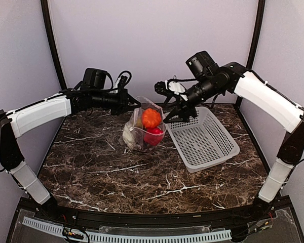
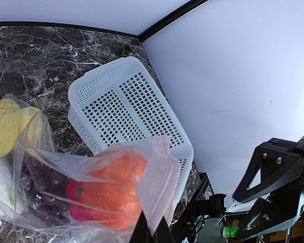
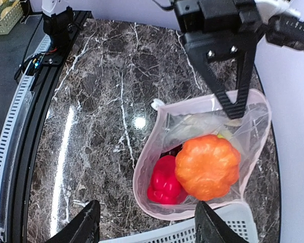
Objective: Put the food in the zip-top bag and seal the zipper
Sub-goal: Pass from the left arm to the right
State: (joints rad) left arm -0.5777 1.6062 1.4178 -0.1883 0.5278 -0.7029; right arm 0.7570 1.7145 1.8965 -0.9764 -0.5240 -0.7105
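The zip-top bag (image 1: 142, 132) stands open on the table, and my left gripper (image 1: 134, 105) is shut on its upper edge. In the left wrist view my fingers (image 2: 142, 234) pinch the plastic (image 2: 157, 172). The orange-red tomato (image 3: 207, 166) sits in the bag's mouth on top of the red pepper (image 3: 164, 181). Purple grapes (image 2: 43, 185), the yellow pieces (image 2: 12, 129) and the white cauliflower (image 1: 128, 134) lie inside the bag. The pinkish zipper (image 3: 141, 172) rims the open mouth. My right gripper (image 3: 149, 228) is open and empty, just above the bag's near rim.
The white perforated basket (image 1: 205, 139) stands to the right of the bag, touching it, and nothing shows inside it. It also shows in the left wrist view (image 2: 124, 104). Dark marble table (image 1: 116, 177) lies in front.
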